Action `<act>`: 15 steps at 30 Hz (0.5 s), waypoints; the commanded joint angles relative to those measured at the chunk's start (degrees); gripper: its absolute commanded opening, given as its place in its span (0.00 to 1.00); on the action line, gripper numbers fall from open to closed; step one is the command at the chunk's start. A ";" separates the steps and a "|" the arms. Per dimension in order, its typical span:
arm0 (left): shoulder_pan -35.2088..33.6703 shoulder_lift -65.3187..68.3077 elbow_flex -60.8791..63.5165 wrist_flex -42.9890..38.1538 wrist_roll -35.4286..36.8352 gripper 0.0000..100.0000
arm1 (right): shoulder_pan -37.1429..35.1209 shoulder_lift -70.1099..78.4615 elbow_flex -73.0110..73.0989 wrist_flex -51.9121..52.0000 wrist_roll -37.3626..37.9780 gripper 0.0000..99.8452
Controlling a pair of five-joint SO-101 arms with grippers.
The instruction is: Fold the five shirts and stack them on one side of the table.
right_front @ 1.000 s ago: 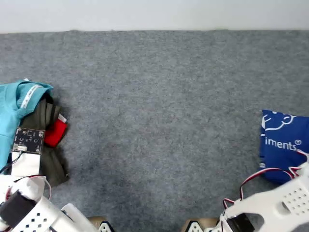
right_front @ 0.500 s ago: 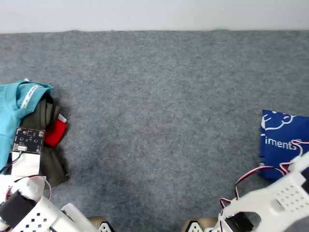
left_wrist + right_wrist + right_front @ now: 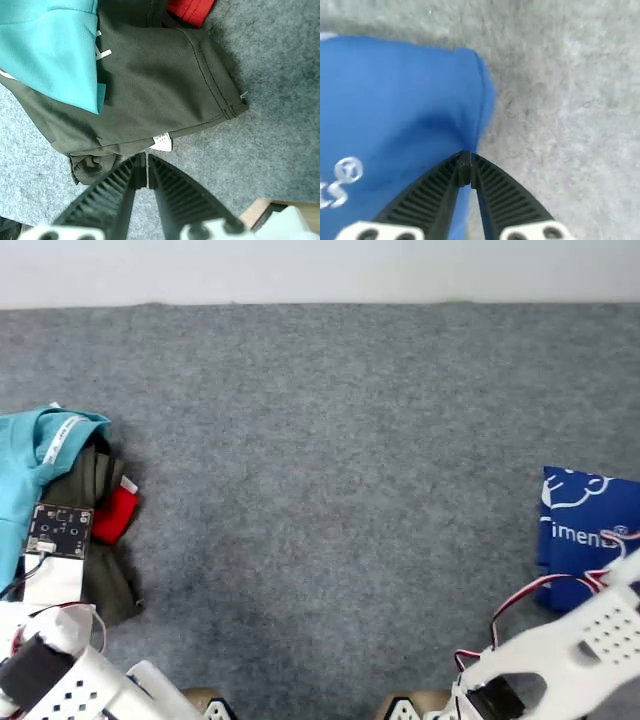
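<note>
left gripper (image 3: 146,169): jaws together, hovering just off olive shirt (image 3: 160,85) hem
right gripper (image 3: 465,170): jaws together, tips sitting at blue shirt (image 3: 585,515) edge
blue shirt: lying folded at 3 o'clock on table (image 3: 330,440)
pile: teal shirt (image 3: 25,455), olive shirt, red shirt (image 3: 115,512) lying bunched at 9 o'clock
change: right arm (image 3: 570,650) edging toward 3 o'clock since a second ago; shirts staying put

High view down over table (image 3: 340,440), wrist views close above shirts (image 3: 165,85) it also shows
</note>
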State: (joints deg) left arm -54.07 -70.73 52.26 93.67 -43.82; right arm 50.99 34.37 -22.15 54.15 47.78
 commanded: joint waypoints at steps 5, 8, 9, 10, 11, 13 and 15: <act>-0.09 -0.44 -1.27 0.26 0.09 0.02 | -6.29 -12.26 -3.60 21.85 -2.90 0.01; -0.09 -0.44 -1.27 0.35 0.09 0.02 | -8.48 -13.14 -3.60 32.31 -2.81 0.01; -0.09 -0.44 -1.27 0.35 0.09 0.02 | -9.10 -13.23 -3.60 35.38 -2.81 0.01; -0.09 -0.44 -1.10 0.35 0.09 0.02 | -9.63 -13.14 -3.60 38.37 -2.73 0.01; -0.09 -0.44 -0.92 0.35 0.09 0.02 | -9.89 -12.97 -3.60 40.92 -2.73 0.01; -0.09 -0.44 -0.84 0.35 0.09 0.02 | -9.89 -12.88 -3.60 44.62 -2.73 0.01; -0.09 -0.44 -0.84 0.35 0.09 0.02 | -9.71 -12.88 -3.52 46.99 -2.73 0.01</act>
State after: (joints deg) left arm -54.07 -70.73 52.26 93.67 -43.82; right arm 41.41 24.97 -23.12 96.88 45.49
